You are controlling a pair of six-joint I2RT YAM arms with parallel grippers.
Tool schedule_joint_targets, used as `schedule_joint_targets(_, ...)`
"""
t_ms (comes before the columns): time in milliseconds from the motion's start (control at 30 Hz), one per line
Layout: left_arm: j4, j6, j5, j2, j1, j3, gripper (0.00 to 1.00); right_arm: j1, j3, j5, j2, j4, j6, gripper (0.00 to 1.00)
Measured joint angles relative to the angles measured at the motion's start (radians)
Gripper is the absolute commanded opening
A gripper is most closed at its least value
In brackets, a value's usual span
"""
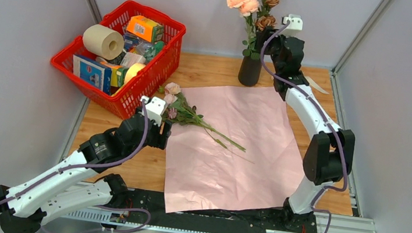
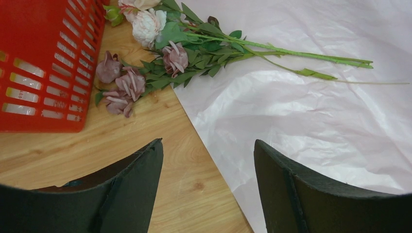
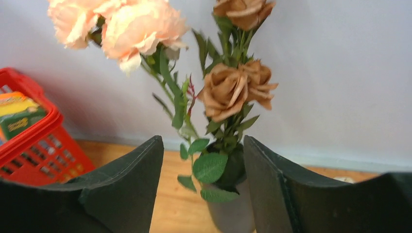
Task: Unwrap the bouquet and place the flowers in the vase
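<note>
- The paper sheet (image 1: 235, 149) lies flat on the middle of the table (image 1: 138, 173).
- The basket (image 1: 152, 75) sits far left, beside the sheet's far-left corner.
- The vase (image 1: 250, 70) stands just behind the sheet's far edge, right of the basket.
- The standing flowers (image 1: 266, 22) are in the vase.
- The loose flowers (image 1: 192, 116) lie across the sheet's left edge, heads beside the basket.

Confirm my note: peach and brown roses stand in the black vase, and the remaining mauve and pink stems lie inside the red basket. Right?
Not quite. The remaining stems lie beside the red basket, not inside it, heads on the table and stalks across the pink paper; the left wrist view shows it. The peach and brown roses do stand in the black vase.
</note>
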State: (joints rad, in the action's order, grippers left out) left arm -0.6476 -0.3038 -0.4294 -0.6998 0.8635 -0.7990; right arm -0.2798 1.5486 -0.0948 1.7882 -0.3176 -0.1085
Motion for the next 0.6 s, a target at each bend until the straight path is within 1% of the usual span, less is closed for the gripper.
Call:
schedule_joint_targets(67,0.000,0.000,-0.002,0.000,0.000,0.000,0.77,0.000,-0.021,0.050,-0.040,0.076,-0.043,0.63)
schedule_joint_targets(167,0.000,0.000,-0.004,0.001,0.000,0.000,0.77,0.000,-0.059,0.116,-0.080,0.128,-0.084,0.62)
schedule_joint_targets(333,0.000,0.000,-0.007,0.002,0.000,0.000,0.77,-0.026,-0.210,0.232,-0.168,0.187,-0.132,0.58)
schedule_joint_targets(500,0.000,0.000,-0.007,0.002,0.000,0.000,0.77,-0.113,-0.356,0.318,-0.193,0.219,-0.150,0.56)
schedule_joint_targets(600,0.000,0.000,-0.007,0.002,0.000,0.000,0.77,-0.180,-0.398,0.355,-0.183,0.247,-0.150,0.54)
